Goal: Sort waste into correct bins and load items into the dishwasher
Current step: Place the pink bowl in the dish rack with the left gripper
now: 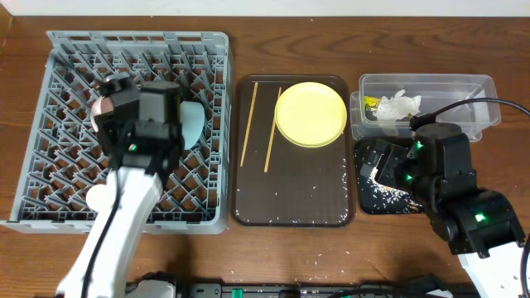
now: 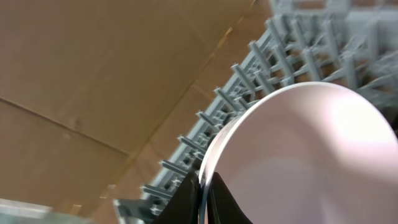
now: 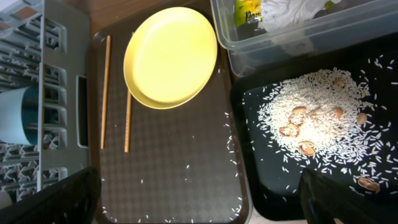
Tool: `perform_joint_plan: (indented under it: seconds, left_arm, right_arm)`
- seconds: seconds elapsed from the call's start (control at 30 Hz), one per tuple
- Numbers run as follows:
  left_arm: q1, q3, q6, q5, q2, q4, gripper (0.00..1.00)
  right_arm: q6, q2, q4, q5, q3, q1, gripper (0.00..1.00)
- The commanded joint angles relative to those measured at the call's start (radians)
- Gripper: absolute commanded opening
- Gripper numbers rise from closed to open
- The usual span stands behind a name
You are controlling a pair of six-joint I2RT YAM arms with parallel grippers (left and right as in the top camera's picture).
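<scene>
My left gripper is shut on the rim of the pinkish-white bowl and holds it over the grey dish rack; the overhead view shows the gripper above the rack's middle. The light blue bowl lies in the rack. The yellow plate and two chopsticks lie on the brown tray. My right gripper is open and empty over the gap between the brown tray and the black tray. The wrapper and tissue are in the clear tub. I cannot make out the white cup.
Rice and food scraps are heaped in the black tray; a few grains are scattered on the brown tray. In the right wrist view the plate, chopsticks, clear tub and blue bowl also show.
</scene>
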Motion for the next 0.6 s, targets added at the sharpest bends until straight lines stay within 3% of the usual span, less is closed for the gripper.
perform_joint_plan:
  seconds: [0.0,0.37,0.57]
  left_arm:
    - [0.004,0.009,0.121,-0.165,0.117,0.052,0.07]
    - [0.0,0.009,0.129,-0.168,0.258,0.093,0.08]
    - [-0.089,0.009,0.13,-0.149,0.258,0.089,0.08]
  right_arm:
    - [0.006,0.0,-0.001,0.016,0.003,-0.006,0.99]
    - [0.006,0.0,-0.001,0.016,0.003,-0.006,0.99]
    - [0.006,0.0,0.002,0.016,0.003,-0.006,0.99]
